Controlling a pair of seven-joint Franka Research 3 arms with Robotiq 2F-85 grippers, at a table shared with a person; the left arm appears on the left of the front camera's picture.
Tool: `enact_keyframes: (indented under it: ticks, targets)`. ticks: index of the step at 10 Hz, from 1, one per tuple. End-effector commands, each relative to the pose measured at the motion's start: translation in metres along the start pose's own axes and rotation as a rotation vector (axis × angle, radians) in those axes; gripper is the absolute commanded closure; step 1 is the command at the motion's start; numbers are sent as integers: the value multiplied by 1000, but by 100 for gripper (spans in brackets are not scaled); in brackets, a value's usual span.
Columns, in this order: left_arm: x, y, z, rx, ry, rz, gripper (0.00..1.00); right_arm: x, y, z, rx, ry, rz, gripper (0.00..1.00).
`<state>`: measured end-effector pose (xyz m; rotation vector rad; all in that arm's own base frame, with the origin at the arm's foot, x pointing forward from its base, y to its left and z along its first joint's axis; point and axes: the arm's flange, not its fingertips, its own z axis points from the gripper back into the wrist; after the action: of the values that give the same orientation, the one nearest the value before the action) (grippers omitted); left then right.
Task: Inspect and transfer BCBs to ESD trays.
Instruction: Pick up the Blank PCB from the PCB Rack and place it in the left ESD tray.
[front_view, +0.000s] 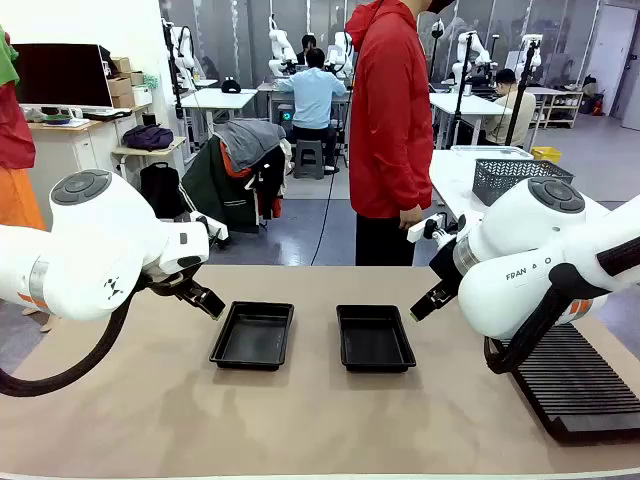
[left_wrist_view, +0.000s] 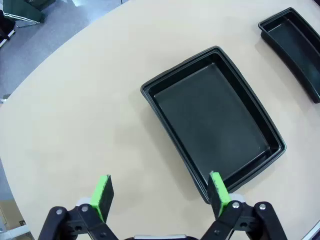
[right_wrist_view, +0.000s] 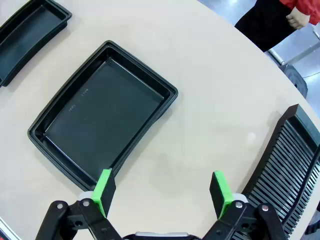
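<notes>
Two empty black ESD trays lie side by side mid-table, the left tray (front_view: 252, 335) and the right tray (front_view: 375, 338). My left gripper (front_view: 207, 300) hovers open just left of the left tray. In the left wrist view that tray (left_wrist_view: 215, 120) lies ahead and to the right of the open gripper (left_wrist_view: 160, 194), and the other tray (left_wrist_view: 295, 45) sits at the top right. My right gripper (front_view: 426, 300) hangs open to the right of the right tray. In the right wrist view that tray (right_wrist_view: 100, 120) sits ahead of the left finger of the open gripper (right_wrist_view: 162, 192). The BCBs are out of view.
A long black ribbed rack (front_view: 575, 385) lies along the table's right side (right_wrist_view: 295, 160). A person in a red jacket (front_view: 390, 120) stands at the far edge. A grey wire basket (front_view: 515, 175) sits on a white table behind.
</notes>
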<state>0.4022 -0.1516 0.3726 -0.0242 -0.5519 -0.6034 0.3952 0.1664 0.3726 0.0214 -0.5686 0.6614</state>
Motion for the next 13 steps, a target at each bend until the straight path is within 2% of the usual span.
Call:
enact_keyframes:
  ticks: [1, 12, 13]
  targets:
    - [0, 0, 0, 0, 0, 0, 0, 0, 0, 0, 0, 0, 0, 0]
    - [0, 0, 0, 0, 0, -1, 0, 0, 0, 0, 0, 0, 1, 0]
    - [7, 2, 12, -18, 8, 19, 0, 8, -1, 16, 25, -10, -45, 0]
